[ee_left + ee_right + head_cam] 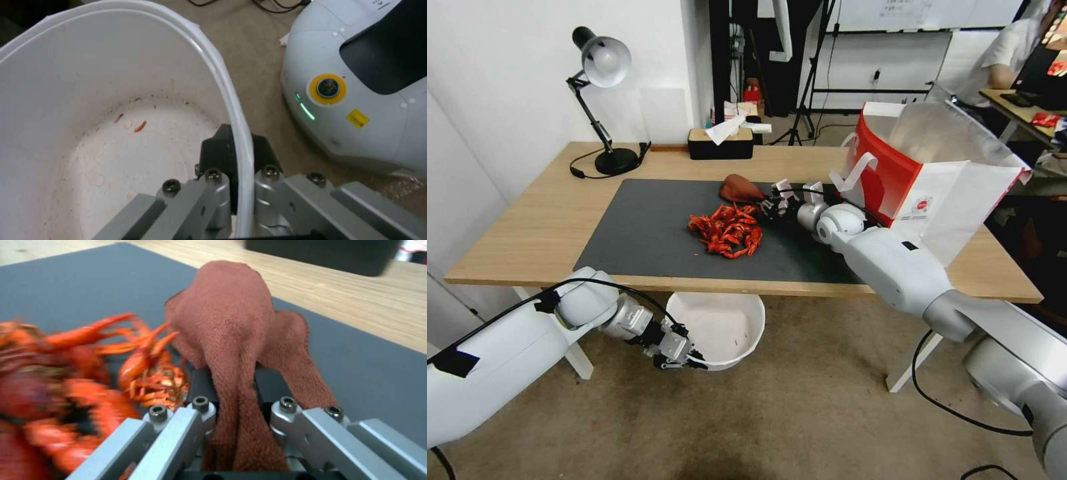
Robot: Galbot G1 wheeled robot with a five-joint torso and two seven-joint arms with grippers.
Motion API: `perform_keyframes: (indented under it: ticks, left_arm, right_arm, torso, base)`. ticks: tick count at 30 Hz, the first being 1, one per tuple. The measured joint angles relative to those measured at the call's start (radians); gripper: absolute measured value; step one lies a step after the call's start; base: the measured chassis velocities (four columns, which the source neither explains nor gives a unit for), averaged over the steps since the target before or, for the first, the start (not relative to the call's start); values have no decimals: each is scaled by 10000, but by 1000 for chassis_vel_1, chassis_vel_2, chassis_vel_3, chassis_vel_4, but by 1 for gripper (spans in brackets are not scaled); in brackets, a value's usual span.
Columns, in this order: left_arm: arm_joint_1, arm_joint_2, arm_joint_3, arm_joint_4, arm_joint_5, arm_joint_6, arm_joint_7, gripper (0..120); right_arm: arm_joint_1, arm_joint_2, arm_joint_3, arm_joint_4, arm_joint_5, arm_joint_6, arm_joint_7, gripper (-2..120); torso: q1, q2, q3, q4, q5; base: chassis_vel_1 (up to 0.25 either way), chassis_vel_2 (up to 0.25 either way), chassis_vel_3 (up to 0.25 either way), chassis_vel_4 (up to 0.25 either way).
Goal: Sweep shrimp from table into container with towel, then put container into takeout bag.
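The left end effector [684, 357] clamps the round white plastic container's [740, 320] rim below the desk [527, 227] edge. The right end effector [768, 200] grips a dark brick-red towel [739, 189] beside glossy red-orange shrimp [727, 231].

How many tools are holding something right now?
2. Left tool grips the container by its rim, below the table's near edge. Right tool, on the mat, is shut on the towel beside the shrimp.
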State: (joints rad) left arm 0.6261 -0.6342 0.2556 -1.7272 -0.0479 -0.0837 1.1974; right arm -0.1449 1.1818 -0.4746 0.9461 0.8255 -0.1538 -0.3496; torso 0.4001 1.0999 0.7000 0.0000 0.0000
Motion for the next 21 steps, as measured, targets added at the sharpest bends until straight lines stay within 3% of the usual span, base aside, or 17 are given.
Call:
perform_keyframes:
  ticks: [9, 21]
  left_arm:
    - [-57, 18, 7, 29, -8, -5, 19, 0]
    - [-77, 109, -3, -159, -54, 28, 23, 0]
  right_arm:
    - [-209, -334, -333, 557, 205, 19, -645, 8]
    - [-730, -1091, -401, 1913, 246, -16, -683, 8]
  torso:
    - [0, 0, 0, 1, 1]
    - [-2, 0, -1, -1, 1]
  base:
    - [0, 0, 0, 0]
    - [0, 0, 0, 0]
